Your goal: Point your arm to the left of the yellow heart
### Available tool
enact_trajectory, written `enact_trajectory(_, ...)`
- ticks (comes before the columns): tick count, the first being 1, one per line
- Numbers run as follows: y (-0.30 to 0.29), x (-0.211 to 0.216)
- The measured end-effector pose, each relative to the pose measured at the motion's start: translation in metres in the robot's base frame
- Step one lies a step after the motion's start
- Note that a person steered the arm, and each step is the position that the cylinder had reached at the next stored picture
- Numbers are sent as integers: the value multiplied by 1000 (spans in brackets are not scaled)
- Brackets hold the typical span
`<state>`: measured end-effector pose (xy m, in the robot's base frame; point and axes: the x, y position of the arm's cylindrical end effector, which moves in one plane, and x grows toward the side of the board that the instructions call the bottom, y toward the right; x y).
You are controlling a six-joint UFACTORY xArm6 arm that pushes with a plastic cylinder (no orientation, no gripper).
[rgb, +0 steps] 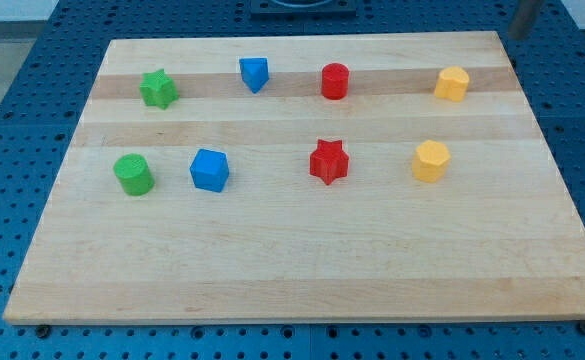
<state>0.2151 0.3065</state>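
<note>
Yellow heart (452,84) near the table (302,270) top-right corner. My tip (518,35) just off that corner, blurred. Jaws: cannot tell.

A single camera looks down at a slant on my pale wooden board (302,260) from beyond its near edge, facing across it toward the far side. It stands far enough back that the whole board fits in frame, with the blue perforated table (582,150) showing around it. No second view overlaps this one.
</note>
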Motion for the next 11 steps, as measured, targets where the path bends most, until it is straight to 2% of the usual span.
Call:
enact_trajectory(1, -10, 10)
enact_trajectory(3, -55, 2)
enact_trajectory(4, -56, 1)
enact_trajectory(5, -92, -18)
enact_trajectory(9, -112, -24)
enact_trajectory(10, -144, -22)
enact_trajectory(11, -144, 33)
